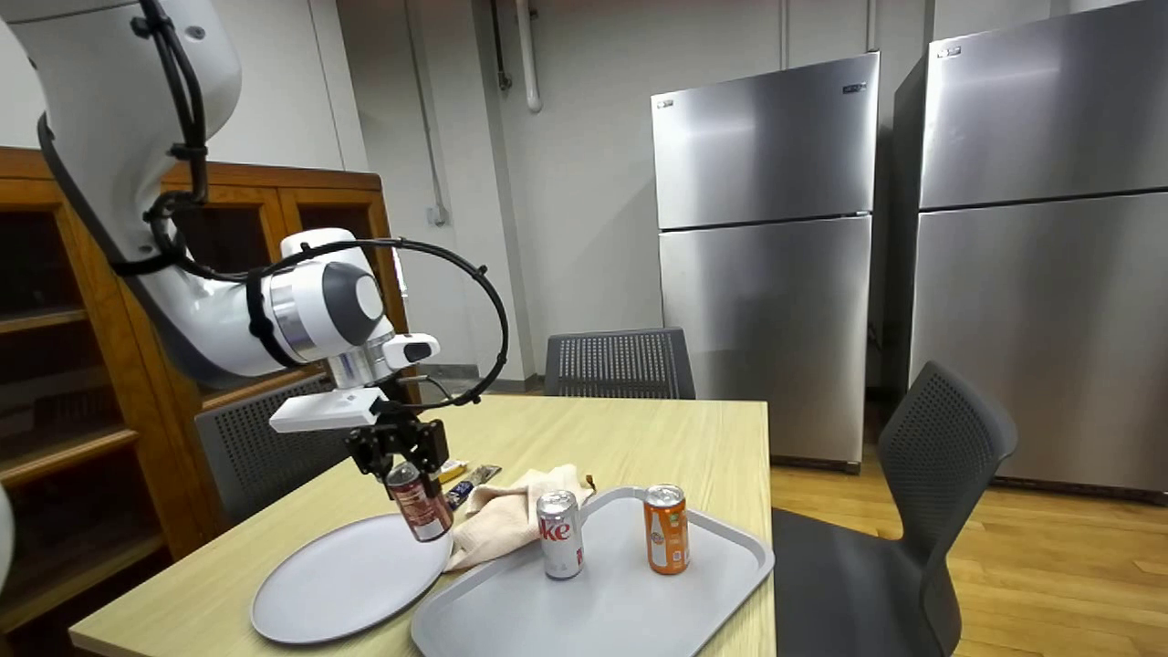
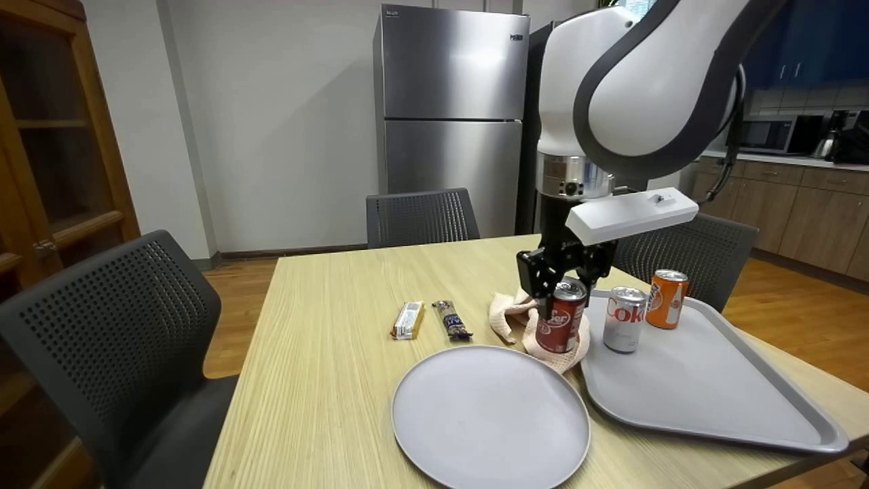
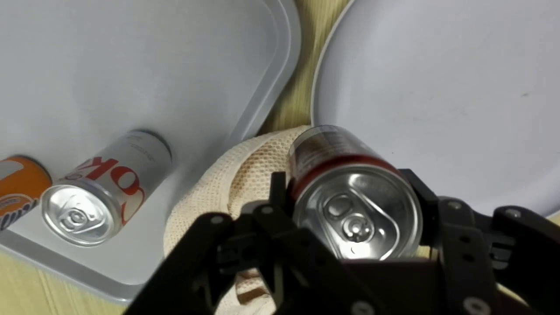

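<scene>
A dark red Dr Pepper can (image 2: 561, 329) is gripped upright or slightly tilted in my gripper (image 3: 350, 197), whose black fingers (image 3: 426, 203) press on both sides near its top. In the wrist view the can's silver lid faces the camera. It appears raised above the table, by the gap between the round grey plate (image 2: 489, 414) and the grey tray (image 2: 706, 387). Beneath or just behind it lies a crumpled cream cloth (image 1: 511, 520). A silver Diet Coke can (image 1: 560, 538) and an orange can (image 1: 667, 529) stand on the tray.
Two wrapped bars, a yellow-and-white bar (image 2: 408, 320) and a dark blue bar (image 2: 451, 320), lie on the wooden table (image 2: 326, 380) beyond the plate. Several dark chairs surround the table, such as a chair (image 1: 912, 511) at its side. A wooden cabinet (image 1: 173, 411) stands behind the arm.
</scene>
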